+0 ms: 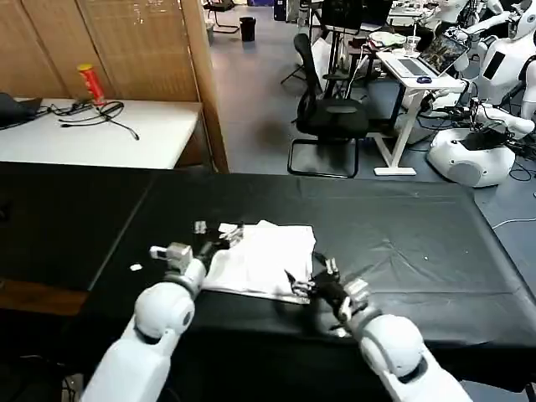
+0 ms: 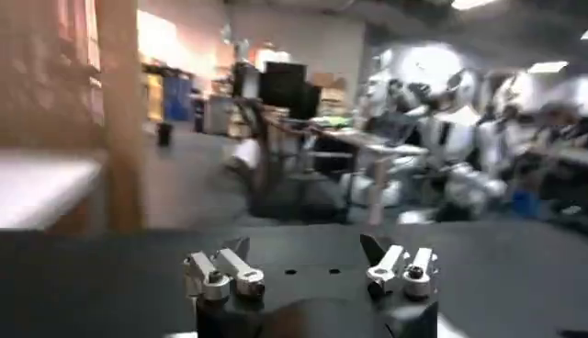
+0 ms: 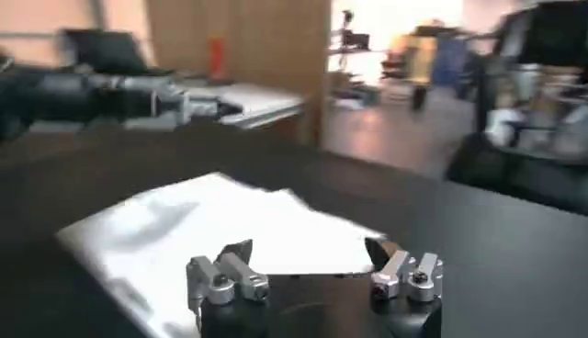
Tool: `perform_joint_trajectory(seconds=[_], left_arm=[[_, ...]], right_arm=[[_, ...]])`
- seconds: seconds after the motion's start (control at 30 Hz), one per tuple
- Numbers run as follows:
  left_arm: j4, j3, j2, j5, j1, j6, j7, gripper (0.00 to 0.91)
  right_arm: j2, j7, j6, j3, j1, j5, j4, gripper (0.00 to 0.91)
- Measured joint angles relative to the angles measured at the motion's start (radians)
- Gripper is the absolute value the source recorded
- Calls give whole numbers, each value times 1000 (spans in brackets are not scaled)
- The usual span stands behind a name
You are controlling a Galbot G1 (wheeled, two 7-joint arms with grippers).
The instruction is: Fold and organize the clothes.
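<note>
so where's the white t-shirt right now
In the head view the white T-shirt lies folded on the black table, near its front edge, between the left gripper and the right gripper.

A plain white T-shirt [image 1: 266, 258] lies on a black table cover [image 1: 402, 243]. Between the silver-and-black left gripper [image 1: 219, 234] and right gripper [image 1: 314, 276], it shows no print.

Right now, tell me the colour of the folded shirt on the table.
White; the shirt shows best in the head view.
</note>
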Motion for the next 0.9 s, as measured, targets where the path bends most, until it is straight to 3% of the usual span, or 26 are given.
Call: perform_joint_trajectory(seconds=[0.17, 0.37, 0.6, 0.67, 0.9], left_arm=[[-5, -37, 15, 11, 44, -6, 2, 878], [11, -71, 18, 18, 82, -29, 13, 878], [55, -94, 18, 1, 81, -62, 37, 878], [73, -99, 12, -7, 76, -75, 40, 878], [144, -118, -20, -127, 69, -94, 76, 878]], right_arm=[[14, 58, -18, 13, -38, -16, 14, 878], [51, 109, -100, 47, -85, -117, 8, 878], [94, 128, -134, 108, -138, -130, 48, 878], [103, 133, -122, 139, -165, -112, 70, 878], [147, 154, 3, 263, -257, 33, 163, 878]])
